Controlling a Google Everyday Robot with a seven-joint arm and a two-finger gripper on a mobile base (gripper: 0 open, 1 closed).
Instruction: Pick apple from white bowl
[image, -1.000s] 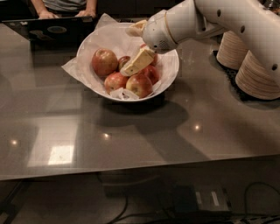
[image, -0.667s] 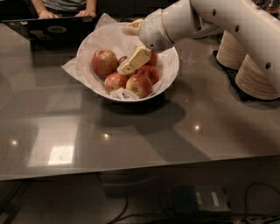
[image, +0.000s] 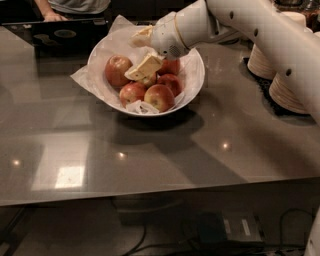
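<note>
The white bowl (image: 196, 80), lined with crinkled white paper, stands at the back middle of the dark table. It holds several apples. The apple (image: 117, 70), the largest, dull red with yellowish patches, lies at the bowl's left side. Smaller red apples (image: 159, 97) lie at the front and right. My gripper (image: 140, 52) reaches in from the right, low over the bowl's middle and just right of the apple. Its cream fingers (image: 144, 66) stand apart, open and empty, with the lower one down among the apples.
Stacks of white plates (image: 286, 85) stand on a black mat at the right, under my arm. A dark laptop (image: 65, 34) sits at the back left with a person (image: 75, 6) behind it. The table's front edge (image: 150, 196) runs across the lower view.
My gripper has moved a little to the left across the bowl, closer to the large apple. The apples and the bowl have not moved.
</note>
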